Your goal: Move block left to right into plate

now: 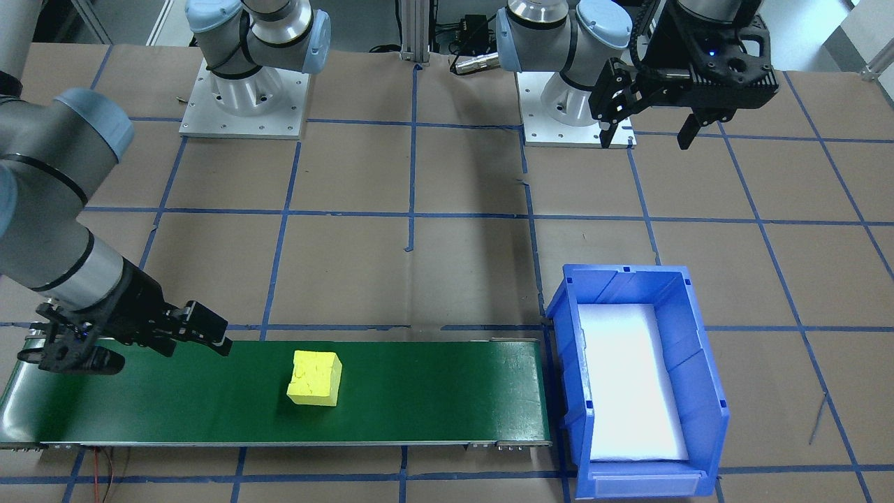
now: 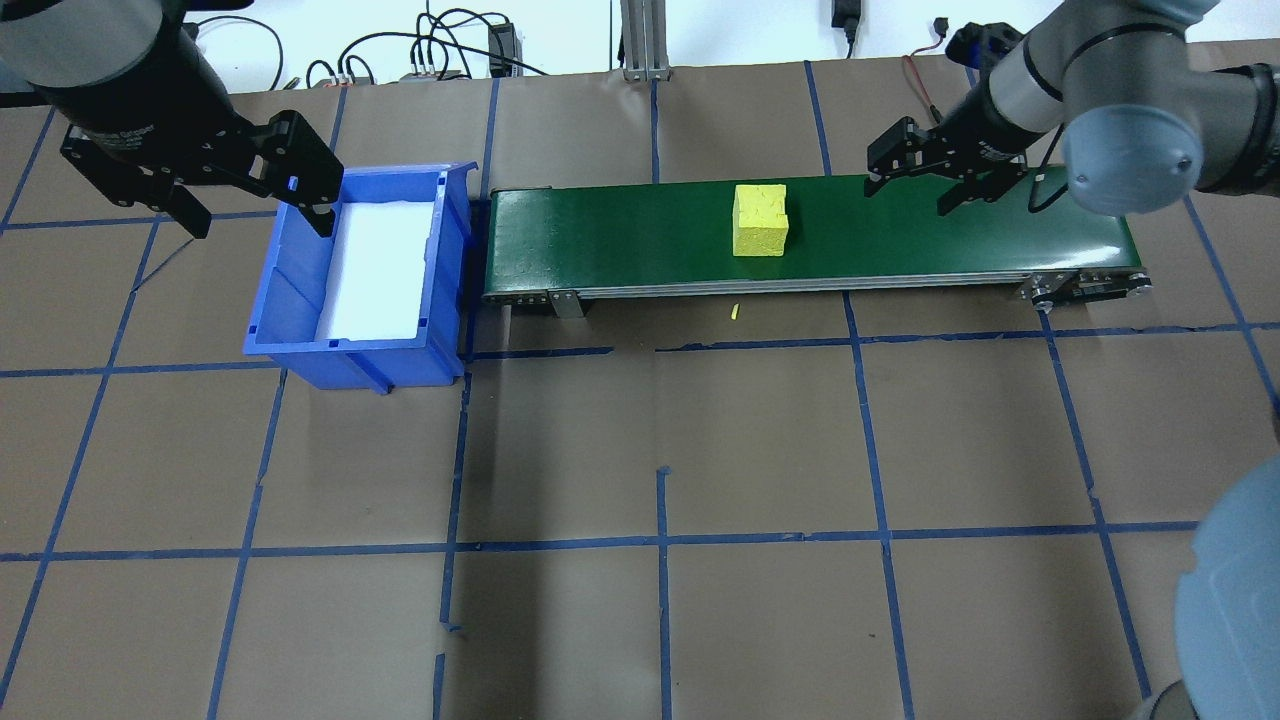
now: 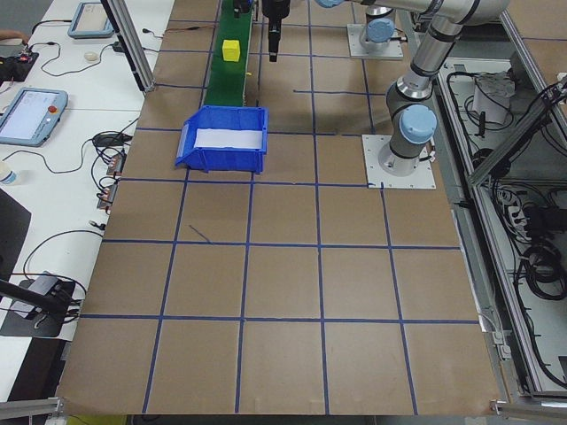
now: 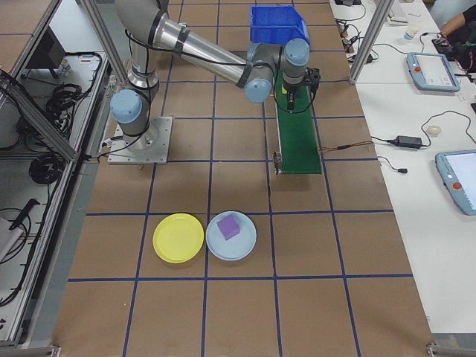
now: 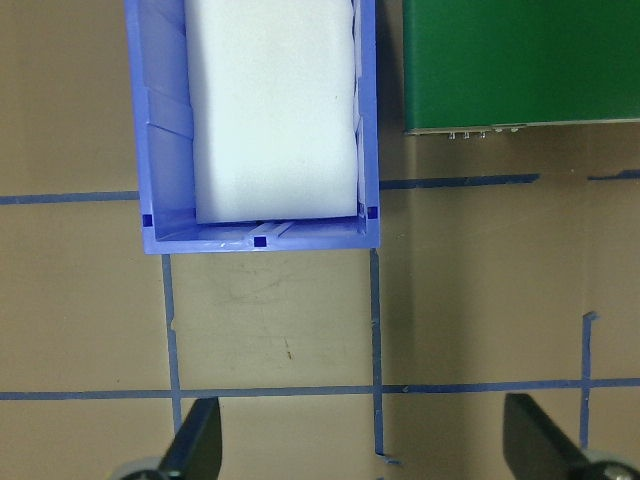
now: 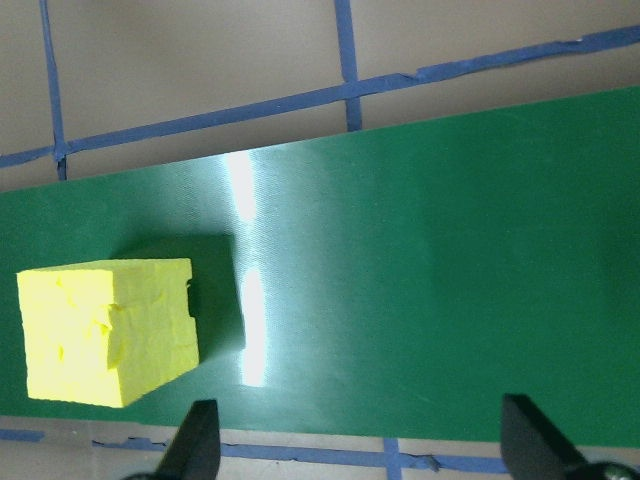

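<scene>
Your right gripper (image 2: 912, 182) hangs open and empty near the block (image 2: 760, 220), which looks light, soft foam, so pinch its flat sides gently.

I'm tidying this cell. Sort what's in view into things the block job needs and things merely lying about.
Needed: yellow block on the green conveyor; blue bin; left gripper; right gripper, both open.

Lying about: plates; purple block; small yellow scrap.

Bare belt (image 2: 900, 235) all around yellow block (image 2: 760, 220)
</scene>
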